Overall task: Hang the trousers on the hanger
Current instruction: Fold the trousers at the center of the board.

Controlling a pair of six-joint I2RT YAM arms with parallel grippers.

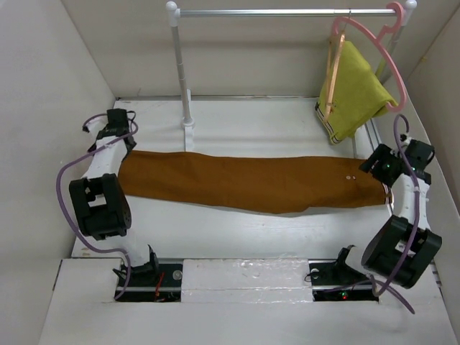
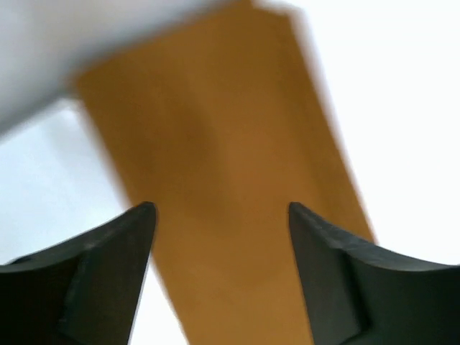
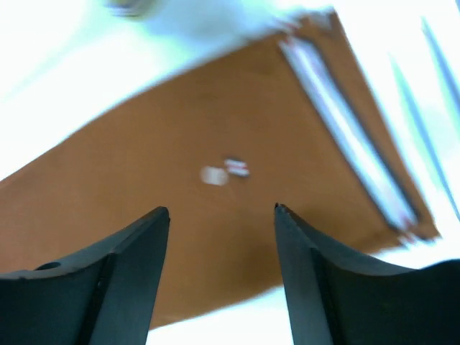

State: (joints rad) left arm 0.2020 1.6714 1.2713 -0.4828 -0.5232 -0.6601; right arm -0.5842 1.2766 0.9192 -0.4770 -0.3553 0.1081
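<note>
So rn the trousers (image 1: 251, 180) are lying flat on the worktop (image 1: 237, 233), stretched left to right across the middle, looks like leg folded on leg into one long strip. Waist end is on the robot's right, hems on its left. Left hand (image 2: 221, 208) hovers over the leg end w/ fingers spread wide and nothing between them, just brown cloth underneath (view's pretty blurry tho). Right hand (image 3: 220, 210) is the same deal: wide open, empty, over the waist end, where the white-striped waistband (image 3: 345, 126) and a small button (image 3: 212, 175) show. One hand at each end makes sense imo, that's how you'd keep a long floppy thing straight w/o bunching. The hanger (image 1: 332, 75), the thin wooden one, is nowhere near the cloth. It's up on the rail (image 1: 287, 12) at the back right, beside a pink hanger (image 1: 338, 27), w/ a yellow-green garment (image 1: 352, 90) draped on it or right against it, can't tell which. So task-wise it's early: trousers laid out neat, prob as prep for going over the hanger bar, but the hanger isn't fetched yet. Next bit prob has both hands still working the trousers while it stays on the rail, and the yellow thing could get in the way later.
</note>
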